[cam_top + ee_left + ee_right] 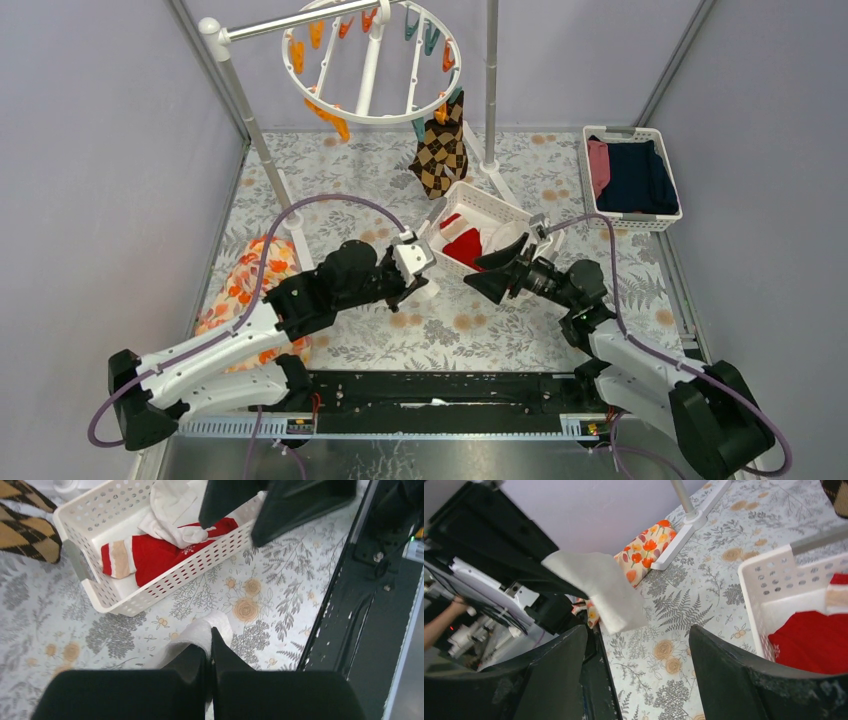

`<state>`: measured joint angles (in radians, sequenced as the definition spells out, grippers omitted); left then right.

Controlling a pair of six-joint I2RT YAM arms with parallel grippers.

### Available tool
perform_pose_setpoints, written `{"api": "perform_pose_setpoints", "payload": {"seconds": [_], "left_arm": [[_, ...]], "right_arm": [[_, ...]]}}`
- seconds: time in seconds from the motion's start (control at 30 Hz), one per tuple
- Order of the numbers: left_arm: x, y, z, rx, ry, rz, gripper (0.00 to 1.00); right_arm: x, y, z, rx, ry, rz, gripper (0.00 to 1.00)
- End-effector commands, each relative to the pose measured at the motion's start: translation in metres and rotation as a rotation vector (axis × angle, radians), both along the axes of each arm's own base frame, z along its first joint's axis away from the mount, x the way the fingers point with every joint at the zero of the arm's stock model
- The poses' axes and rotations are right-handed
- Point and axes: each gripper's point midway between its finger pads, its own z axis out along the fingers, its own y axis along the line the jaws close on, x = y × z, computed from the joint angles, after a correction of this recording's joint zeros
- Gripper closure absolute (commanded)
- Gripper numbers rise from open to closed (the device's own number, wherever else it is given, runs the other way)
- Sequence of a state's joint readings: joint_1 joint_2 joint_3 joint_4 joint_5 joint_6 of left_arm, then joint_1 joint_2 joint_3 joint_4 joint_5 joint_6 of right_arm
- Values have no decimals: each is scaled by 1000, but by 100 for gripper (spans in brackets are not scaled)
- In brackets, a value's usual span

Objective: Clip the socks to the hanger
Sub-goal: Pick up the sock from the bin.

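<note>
Left gripper (210, 637): jaws pressed together, pinching a white sock (599, 587). The sock is soft, flat and fleecy-looking and hangs off the black fingers above the desk (75, 630). The desk has a grey leaf-and-rose print cover. The sock's far end is cut off behind the fingers in the left wrist view.

Right gripper (638, 630): jaws spread wide, nothing between them, just beside the sock.

Hanger (370, 60): round white plastic ring at the back, top edge cropped. Orange clothespins (297, 55) and teal ones dangle from its rim. A brown-tan argyle sock (440, 150) hangs from the near rim.

White perforated basket (165, 580): rigid plastic, round-hole walls, tilted. It holds red socks (155, 555) with a pale cuff band, partly under crumpled white fabric (170, 510); can't tell if that is a sock.

Slatted basket (630, 215) at far right holds navy and pink folded clothes. Orange floral cloth (250, 285) is half hidden by the left arm.
</note>
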<state>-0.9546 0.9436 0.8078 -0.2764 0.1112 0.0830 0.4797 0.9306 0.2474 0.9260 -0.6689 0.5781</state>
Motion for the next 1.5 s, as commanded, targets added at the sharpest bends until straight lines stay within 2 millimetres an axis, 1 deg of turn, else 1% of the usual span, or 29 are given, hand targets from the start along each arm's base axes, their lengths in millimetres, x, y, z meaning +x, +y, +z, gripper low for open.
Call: {"api": "perform_pose_setpoints", "payload": {"seconds": [0.0, 0.07, 0.13, 0.2, 0.23, 0.3, 0.4, 0.5, 0.6, 0.67, 0.73, 0.83, 0.97, 1.07, 1.17, 1.27, 1.33, 1.47], "left_arm": [[-8, 10, 7, 139, -166, -102, 97], [-19, 10, 6, 174, -200, -177, 96], [-30, 11, 3, 227, -229, -257, 96], [-39, 15, 1, 281, -250, -325, 97], [-41, 18, 1, 305, -255, -347, 99], [-45, 22, 4, 338, -264, -384, 100], [-50, 25, 9, 358, -284, -433, 100], [-53, 27, 12, 365, -293, -461, 100], [-53, 25, 16, 348, -269, -439, 100], [-54, 19, 22, 293, -210, -391, 100], [-45, 15, 34, 235, -151, -265, 100], [-29, 20, 51, 139, -69, -74, 100], [-24, 22, 75, -43, 50, 13, 100], [-21, 21, 90, -174, 149, 48, 100], [-7, 22, 99, -273, 262, 154, 100], [-4, 16, 114, -368, 364, 169, 100], [-7, 8, 125, -436, 436, 122, 100], [-14, -4, 135, -504, 592, 21, 100]], "right_arm": [[4, -3, 25, 205, 60, -48, 19], [7, -4, 27, 274, 120, -48, 19], [4, -2, 33, 344, 141, -11, 19], [1, 4, 37, 384, 157, 44, 19], [0, 10, 34, 376, 191, 79, 18], [-4, 26, 29, 344, 201, 142, 17], [-7, 42, 27, 325, 169, 168, 15], [-5, 48, 33, 329, 136, 167, 15], [-3, 49, 41, 344, 117, 162, 15], [-4, 49, 44, 351, 106, 156, 15], [-4, 47, 43, 354, 87, 131, 15], [-2, 36, 39, 341, 18, 47, 16], [-3, 23, 40, 314, -114, -33, 16], [-7, 24, 38, 284, -189, -45, 16], [-19, 32, 34, 222, -330, -48, 17], [-24, 39, 28, 169, -427, -66, 16], [-21, 41, 26, 148, -459, -97, 16], [-18, 51, 27, 115, -532, -122, 15]]}}
